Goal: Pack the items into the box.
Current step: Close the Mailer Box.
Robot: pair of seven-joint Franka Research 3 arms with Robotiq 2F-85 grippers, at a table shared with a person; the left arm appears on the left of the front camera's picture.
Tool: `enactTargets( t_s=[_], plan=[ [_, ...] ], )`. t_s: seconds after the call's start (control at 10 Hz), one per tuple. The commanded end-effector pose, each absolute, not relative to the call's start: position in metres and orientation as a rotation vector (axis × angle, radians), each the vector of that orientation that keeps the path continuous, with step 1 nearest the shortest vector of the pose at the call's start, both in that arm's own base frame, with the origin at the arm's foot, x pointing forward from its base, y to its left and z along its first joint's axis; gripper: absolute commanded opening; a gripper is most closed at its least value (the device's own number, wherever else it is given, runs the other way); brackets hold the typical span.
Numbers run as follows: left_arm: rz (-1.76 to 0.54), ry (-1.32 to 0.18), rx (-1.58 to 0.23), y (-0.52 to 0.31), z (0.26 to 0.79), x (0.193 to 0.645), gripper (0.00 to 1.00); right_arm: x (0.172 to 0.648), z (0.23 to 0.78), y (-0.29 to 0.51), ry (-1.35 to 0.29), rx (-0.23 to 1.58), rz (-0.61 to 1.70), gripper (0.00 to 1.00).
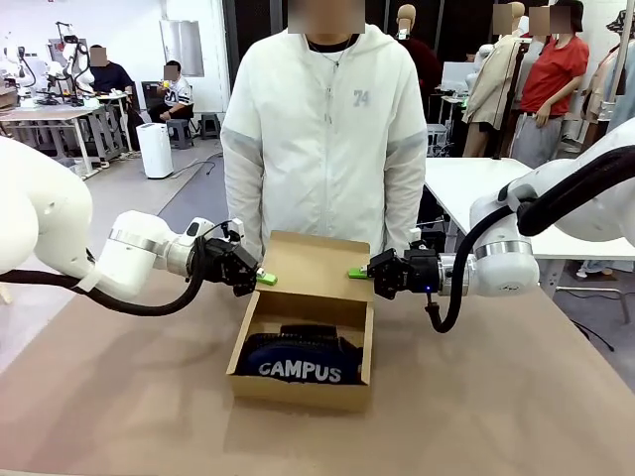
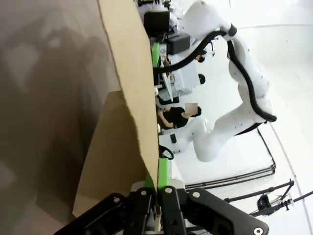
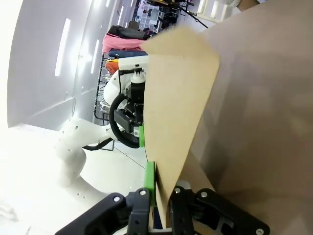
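Box (image 1: 303, 369) on table (image 1: 516, 397), case (image 1: 303, 359) inside; stapler not discernible. Left claw (image 1: 264, 279) and right claw (image 1: 357, 273) each clamped on opposite side edges of upright lid (image 1: 316, 266). Likely a two-sided hold so the flap folds down evenly.

Box (image 1: 316, 297): plain brown cardboard, flap lid same brown. Pencil case (image 1: 303, 360) inside: navy blue, white "CAMPUS" lettering. Black item behind it, too hidden to tell. Counter (image 1: 516, 397): dull brown, no pattern. Left end effector (image 1: 262, 279): black body, bright green pads. Right end effector (image 1: 358, 273): same black, same green. Arms white, black cables. Person's jacket (image 1: 322, 139): white, grey "74" on chest.
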State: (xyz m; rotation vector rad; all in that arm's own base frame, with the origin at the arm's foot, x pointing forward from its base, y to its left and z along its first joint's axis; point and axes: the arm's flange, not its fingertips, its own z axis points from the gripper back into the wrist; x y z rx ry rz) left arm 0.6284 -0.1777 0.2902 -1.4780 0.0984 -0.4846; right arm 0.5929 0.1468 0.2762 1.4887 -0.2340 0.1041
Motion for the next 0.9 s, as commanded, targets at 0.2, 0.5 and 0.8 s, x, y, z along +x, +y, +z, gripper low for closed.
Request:
enactTargets(
  t_s=[0.2,0.5,0.8],
  plan=[
    [-0.469,0.122,-1.477,-0.1722,0.2830,0.6152,0.02,0.5895,0.2725,0.1467,-0.277,1.493,0.119,0.13],
    [-0.441,0.089,-1.481,-0.1723,0.2781,0.6194,0.32,0.5940,0.2668,0.1504,-0.249,1.487,0.101,0.07],
    [-0.520,0.026,-1.513,-0.1779,0.2851,0.6229,0.32,0.5911,0.2706,0.1539,-0.259,1.495,0.138,0.07]
  ],
)
